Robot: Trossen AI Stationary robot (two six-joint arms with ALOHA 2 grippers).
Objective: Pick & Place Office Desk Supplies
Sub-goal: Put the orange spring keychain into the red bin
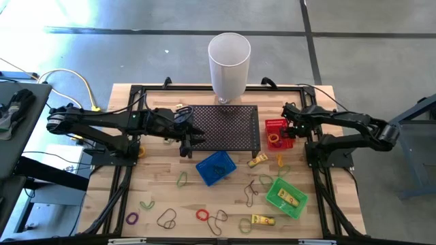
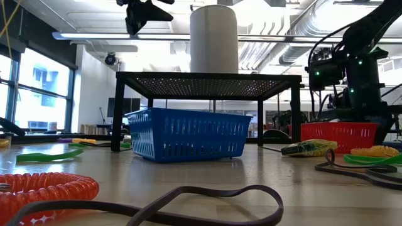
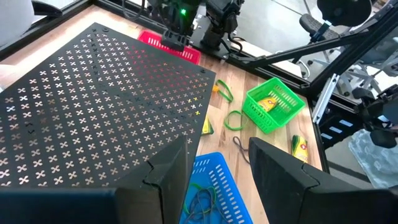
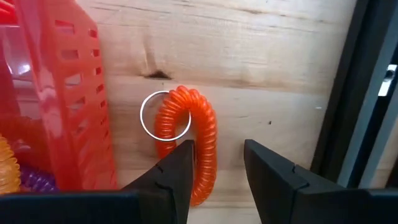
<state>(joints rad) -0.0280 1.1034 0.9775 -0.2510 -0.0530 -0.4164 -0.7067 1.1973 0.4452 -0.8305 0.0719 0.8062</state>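
Observation:
An orange coiled loop [image 4: 198,140] with a clear ring on it lies on the wooden table, right beside the red basket [image 4: 74,93]. My right gripper [image 4: 217,152] points down over it, open. The coil's near end lies between the two fingers, close against one finger [image 4: 180,165]. In the high view this gripper [image 1: 291,131] stands at the red basket's [image 1: 274,125] right side. My left gripper [image 3: 217,149] hangs open with nothing in it over the near left edge of the black mesh stand [image 3: 106,106], above the blue basket [image 1: 216,168]. Loose bands and yellow pieces lie on the table's near half. My right gripper comes at the orange coil from above with one finger on either side of the coil's near end [image 4: 202,183]. I cannot tell whether a finger touches it. The coil lies flat on the table.
A tall white cylinder [image 1: 229,64] stands at the far edge behind the mesh stand [image 1: 225,128]. A green basket [image 1: 286,196] with yellow pieces sits near right. Green [image 1: 182,179], purple [image 1: 132,218], red [image 1: 202,215] and dark [image 1: 167,218] loops lie scattered. A black frame rail [image 4: 354,93] runs close beside the right gripper.

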